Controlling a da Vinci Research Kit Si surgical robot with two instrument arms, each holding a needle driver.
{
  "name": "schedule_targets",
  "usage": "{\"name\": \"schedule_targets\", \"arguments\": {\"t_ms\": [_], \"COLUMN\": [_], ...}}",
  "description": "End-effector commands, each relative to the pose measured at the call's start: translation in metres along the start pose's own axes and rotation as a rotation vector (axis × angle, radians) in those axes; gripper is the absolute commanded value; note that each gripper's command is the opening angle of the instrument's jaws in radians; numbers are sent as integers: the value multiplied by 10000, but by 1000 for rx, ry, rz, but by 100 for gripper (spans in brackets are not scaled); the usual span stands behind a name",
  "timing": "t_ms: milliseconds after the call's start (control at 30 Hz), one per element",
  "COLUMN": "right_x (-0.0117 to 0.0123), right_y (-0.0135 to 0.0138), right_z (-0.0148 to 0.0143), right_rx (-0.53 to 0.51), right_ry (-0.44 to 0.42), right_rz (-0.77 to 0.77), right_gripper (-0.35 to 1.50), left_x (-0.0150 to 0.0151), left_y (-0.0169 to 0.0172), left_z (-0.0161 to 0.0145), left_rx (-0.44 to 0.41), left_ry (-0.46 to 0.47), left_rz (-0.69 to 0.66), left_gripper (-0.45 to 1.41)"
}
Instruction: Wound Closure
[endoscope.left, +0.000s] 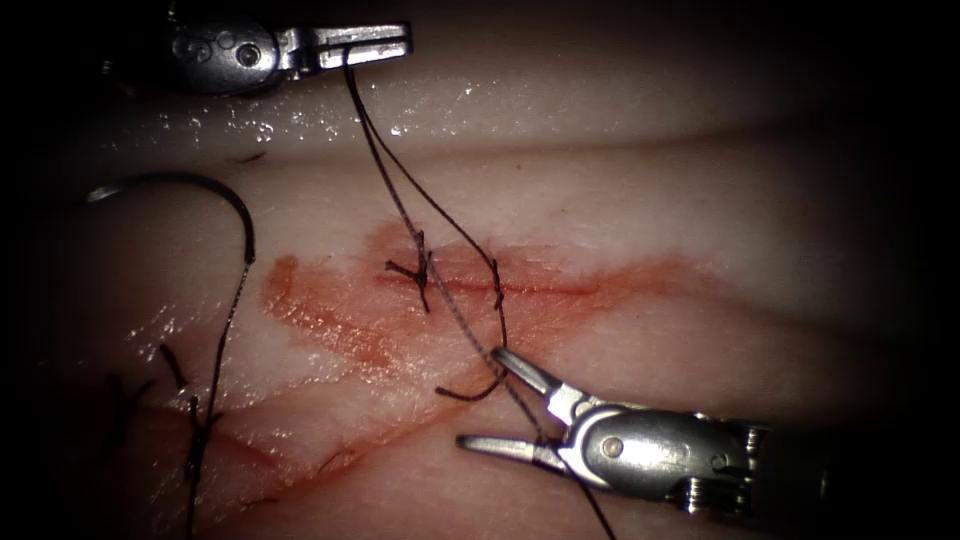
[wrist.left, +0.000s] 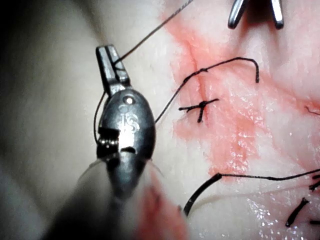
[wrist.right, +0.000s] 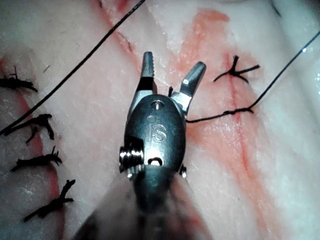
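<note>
My left jaws (endoscope.left: 375, 45) grip the thread (endoscope.left: 385, 170); right jaws (endoscope.left: 490, 400) gape empty astride it. The needle (endoscope.left: 200, 190) lies loose on the tissue (endoscope.left: 700, 200), far from both; overpulling could tear the cut (endoscope.left: 560, 285).

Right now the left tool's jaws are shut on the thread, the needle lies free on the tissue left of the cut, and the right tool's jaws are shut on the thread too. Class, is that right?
Not quite. The right tool holds nothing: the endoscope view shows its jaws open around the thread. The left tool grips the thread, and the needle lies free on the tissue.
</note>
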Motion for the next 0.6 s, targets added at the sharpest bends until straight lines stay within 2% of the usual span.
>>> {"name": "schedule_targets", "arguments": {"t_ms": [33, 100, 133, 200, 233, 267, 333, 600], "right_x": [1, 4, 4, 7, 7, 8, 9, -1], "right_y": [5, 12, 12, 28, 28, 38, 49, 95], "right_z": [3, -3, -3, -7, -7, -5, 0, 49], "right_rx": [14, 28, 28, 13, 13, 13, 12, 5], "right_ry": [8, 15, 15, 1, 1, -1, -2, 21], "right_rz": [3, 9, 9, 19, 19, 26, 31, 106], "right_gripper": [120, 106, 106, 71, 71, 19, -35, -35], "left_x": [2, 11, 11, 23, 23, 29, 35, 36], "left_y": [5, 13, 13, 26, 26, 36, 46, 96], "left_z": [2, -3, -3, -11, -11, -16, -19, -2], "left_rx": [-28, -70, -70, -116, -116, -129, -146, -229], "left_ry": [32, 68, 68, 115, 115, 122, 134, 189], "left_rz": [8, 15, 15, 14, 14, -7, -28, -107], "left_gripper": [-45, -45, -45, -45, -45, -45, -45, -45]}}
